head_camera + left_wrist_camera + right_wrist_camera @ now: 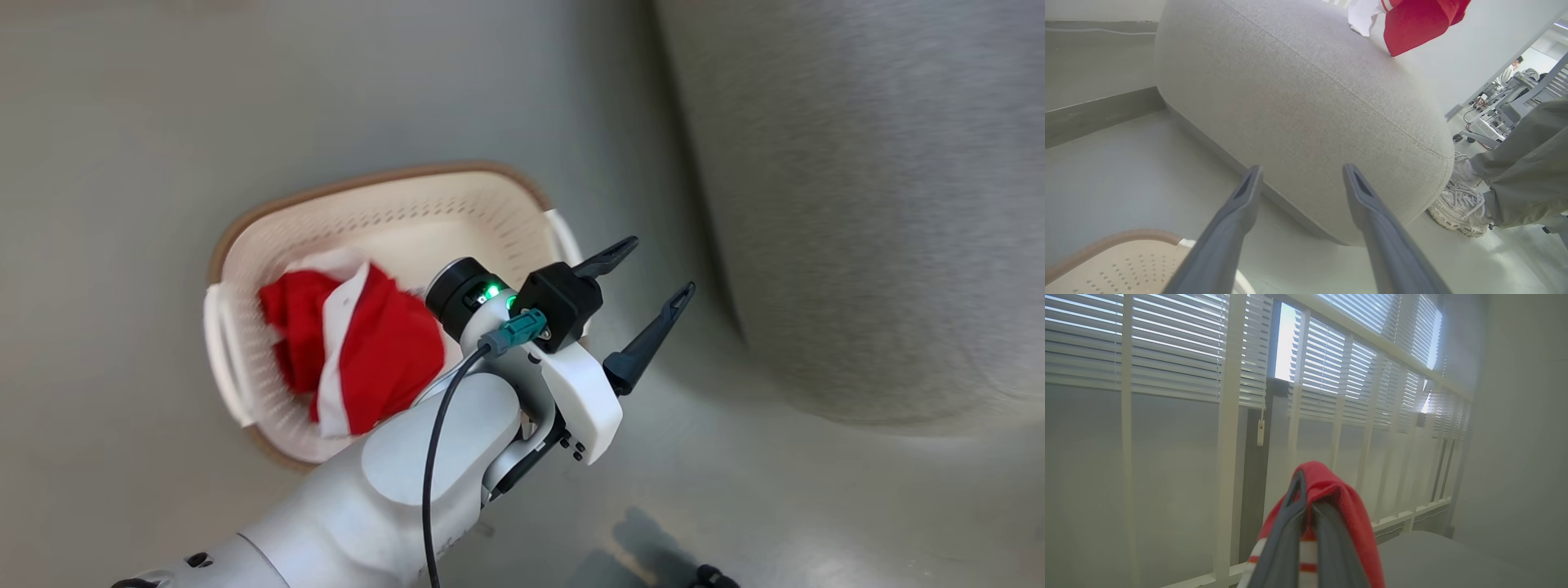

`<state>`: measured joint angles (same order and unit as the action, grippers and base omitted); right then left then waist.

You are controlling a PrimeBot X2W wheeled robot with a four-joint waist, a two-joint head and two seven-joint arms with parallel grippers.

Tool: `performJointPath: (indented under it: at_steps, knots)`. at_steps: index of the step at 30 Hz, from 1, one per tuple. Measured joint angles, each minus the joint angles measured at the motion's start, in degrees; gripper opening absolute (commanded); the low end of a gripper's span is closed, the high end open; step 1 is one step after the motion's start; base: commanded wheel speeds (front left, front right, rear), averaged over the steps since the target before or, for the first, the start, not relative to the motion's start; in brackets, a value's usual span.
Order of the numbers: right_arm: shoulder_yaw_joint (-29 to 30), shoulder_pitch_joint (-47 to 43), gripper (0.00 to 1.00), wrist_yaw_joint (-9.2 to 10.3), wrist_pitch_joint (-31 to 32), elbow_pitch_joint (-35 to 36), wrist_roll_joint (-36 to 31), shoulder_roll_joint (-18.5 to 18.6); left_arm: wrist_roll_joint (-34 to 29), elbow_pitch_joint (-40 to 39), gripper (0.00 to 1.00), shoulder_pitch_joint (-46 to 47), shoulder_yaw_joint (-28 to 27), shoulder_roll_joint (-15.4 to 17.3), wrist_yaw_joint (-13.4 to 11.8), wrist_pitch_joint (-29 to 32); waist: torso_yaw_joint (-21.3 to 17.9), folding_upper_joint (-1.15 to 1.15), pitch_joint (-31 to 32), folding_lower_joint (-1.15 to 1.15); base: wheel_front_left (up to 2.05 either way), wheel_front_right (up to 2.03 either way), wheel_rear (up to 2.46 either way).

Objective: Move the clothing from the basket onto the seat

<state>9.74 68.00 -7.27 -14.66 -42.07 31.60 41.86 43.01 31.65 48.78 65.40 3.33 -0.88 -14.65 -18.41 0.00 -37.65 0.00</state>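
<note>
The basket (367, 180) sits on the floor (122, 122), and a heap of red-and-white clothing (367, 343) is bunched against its near-left side. Over the basket's right end hangs the left claw (661, 264), its two dark fingers spread wide with nothing between them, tips angled towards the seat (857, 204). Green lights glow at its wrist, and a dark cable (433, 457) loops down the pale forearm. The seat's rounded grey flank rises just beside the basket.

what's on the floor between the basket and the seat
Only bare grey floor separates the basket from the seat; in the head view the open left hand hangs above that gap. The left wrist view agrees.
</note>
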Motion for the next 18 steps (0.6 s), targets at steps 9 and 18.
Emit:
performJointPath:
  at_steps: [9,18]
  knots:
    - [-4.66,1.90,0.00,-0.04,-0.01,-14.36,2.43,-2.36,0.05,-1.81,1.00,0.49,1.13,0.11,-1.72,0.00,4.98,0.00,-4.39,0.00,0.00,0.00,0.00]
    - [-16.29,-4.54,0.00,-0.05,-0.01,-16.29,12.10,-4.38,0.04,-2.57,1.00,0.55,-0.18,0.07,-2.21,0.00,5.98,0.00,-2.79,0.00,0.00,0.00,0.00]
